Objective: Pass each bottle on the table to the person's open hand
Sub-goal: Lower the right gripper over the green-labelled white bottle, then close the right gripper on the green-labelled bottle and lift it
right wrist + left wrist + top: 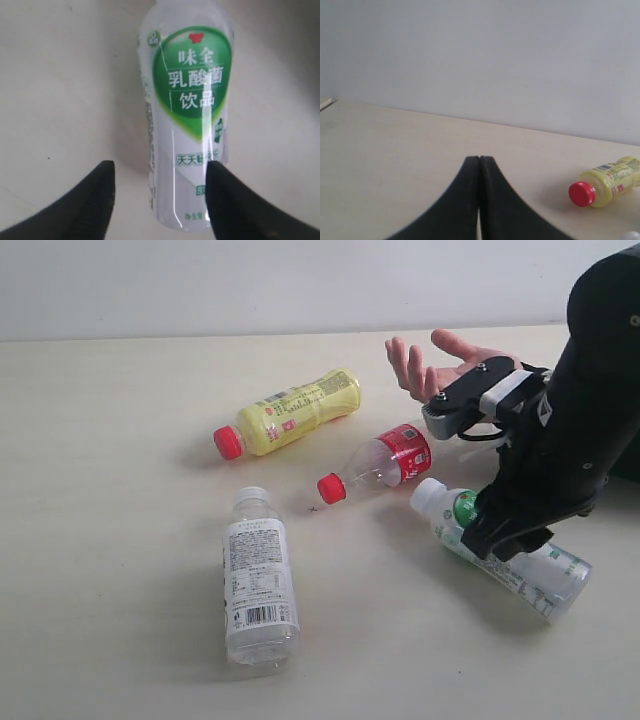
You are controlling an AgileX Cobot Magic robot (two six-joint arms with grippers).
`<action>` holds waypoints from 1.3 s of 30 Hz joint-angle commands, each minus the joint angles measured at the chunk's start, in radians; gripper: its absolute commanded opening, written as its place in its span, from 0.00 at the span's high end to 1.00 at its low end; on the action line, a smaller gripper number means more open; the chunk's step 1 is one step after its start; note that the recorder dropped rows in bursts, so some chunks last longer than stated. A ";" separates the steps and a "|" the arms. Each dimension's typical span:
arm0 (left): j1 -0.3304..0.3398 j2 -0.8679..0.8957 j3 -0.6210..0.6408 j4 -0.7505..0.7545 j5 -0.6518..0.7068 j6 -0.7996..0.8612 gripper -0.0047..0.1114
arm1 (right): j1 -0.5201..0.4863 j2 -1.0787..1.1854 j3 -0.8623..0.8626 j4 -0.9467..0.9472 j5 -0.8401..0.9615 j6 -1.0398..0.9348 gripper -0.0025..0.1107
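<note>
On the pale bench [120,620], at the right of the exterior view, the green-white bottle [190,100] lies flat, beneath the right fingers [95,200]. These stand apart, one clear of the bottle, the other overlapping its edge. Elsewhere the left fingers [465,200] are pressed together, holding nothing, with the yellow bottle [607,180] well apart from them.

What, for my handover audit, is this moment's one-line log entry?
right gripper: open above green-white bottle | left gripper: shut | person's hand: open, empty
</note>
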 commanded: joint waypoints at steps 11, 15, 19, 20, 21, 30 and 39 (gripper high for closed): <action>-0.004 -0.006 0.004 0.004 -0.001 0.000 0.96 | -0.006 0.123 0.004 -0.074 -0.084 0.054 0.32; -0.004 -0.006 0.004 0.004 -0.001 0.000 0.96 | -0.006 0.163 0.004 -0.074 -0.109 0.054 0.32; -0.004 -0.006 0.004 0.004 -0.001 0.000 0.96 | -0.006 0.220 0.004 -0.074 -0.124 0.080 0.32; -0.004 -0.006 0.004 0.004 -0.001 0.000 0.96 | -0.006 0.228 0.004 -0.074 -0.126 0.080 0.32; -0.004 -0.006 0.004 0.004 -0.001 0.000 0.96 | -0.006 0.232 0.004 -0.074 -0.126 0.080 0.32; -0.004 -0.006 0.004 0.004 -0.001 0.000 0.96 | -0.006 0.291 0.004 -0.066 -0.120 0.085 0.55; -0.004 -0.006 0.004 0.004 -0.001 0.000 0.96 | -0.003 0.240 0.001 0.025 -0.015 0.069 0.98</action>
